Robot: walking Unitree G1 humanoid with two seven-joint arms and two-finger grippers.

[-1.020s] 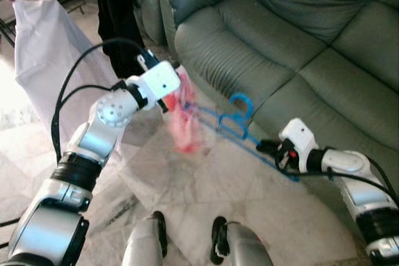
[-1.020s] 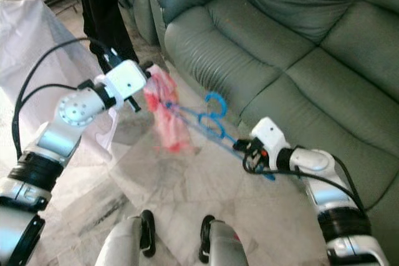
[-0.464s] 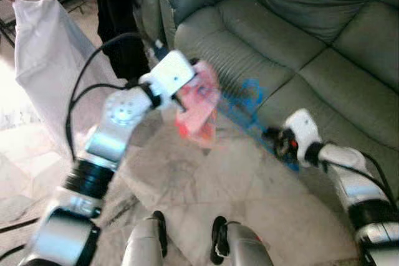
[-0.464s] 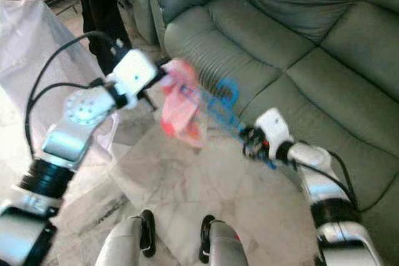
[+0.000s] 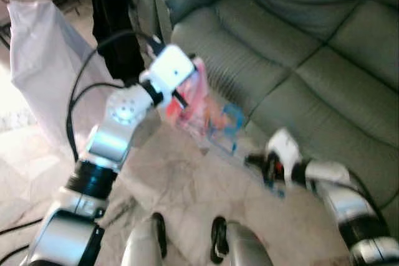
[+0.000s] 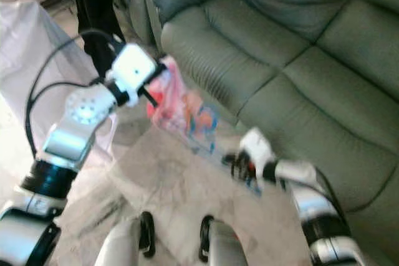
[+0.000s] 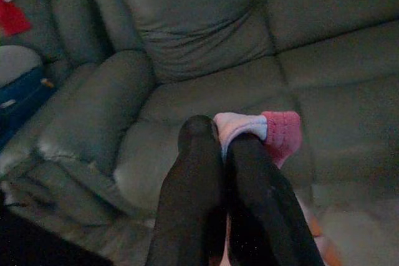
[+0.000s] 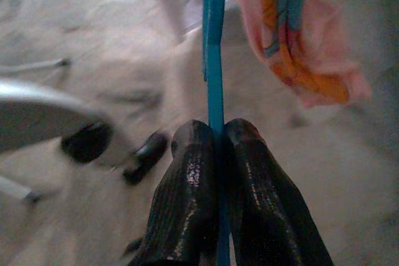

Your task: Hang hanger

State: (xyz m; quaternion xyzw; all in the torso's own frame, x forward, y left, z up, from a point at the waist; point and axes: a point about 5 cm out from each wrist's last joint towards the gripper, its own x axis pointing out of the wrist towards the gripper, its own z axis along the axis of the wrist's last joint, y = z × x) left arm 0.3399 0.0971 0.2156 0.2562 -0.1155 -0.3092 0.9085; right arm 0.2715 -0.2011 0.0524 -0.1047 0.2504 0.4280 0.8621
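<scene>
Grey-green leather covers the big sofa (image 5: 293, 35) that fills the far and right part of the scene, its seat cushions running off to the far right. Pale marbled floor (image 5: 187, 191) lies in front of it, nearer the robot. On the far left a white sheet of cloth (image 5: 43, 60) hangs down, and just beside it, further back, a dark garment (image 5: 115, 29) hangs against the sofa's arm. The silver left arm reaches forward from the near left, and its left pincer (image 7: 223, 144) is closed on the top edge of a small pink garment (image 5: 193, 101), with white and pink fabric showing just past the black fingertips (image 7: 198, 130). That garment, pink with orange and blue patches, hangs in the air in front of the sofa's seat edge, above the floor. The blue hanger (image 5: 227, 126) runs from the garment to the right and nearer, its hook close against the cloth, though the blur hides how the two are joined. The right pincer (image 8: 215, 132) sits near the right, high above the floor, clamped on the hanger's thin blue bar, which passes straight between the two black fingers (image 8: 187, 179).
</scene>
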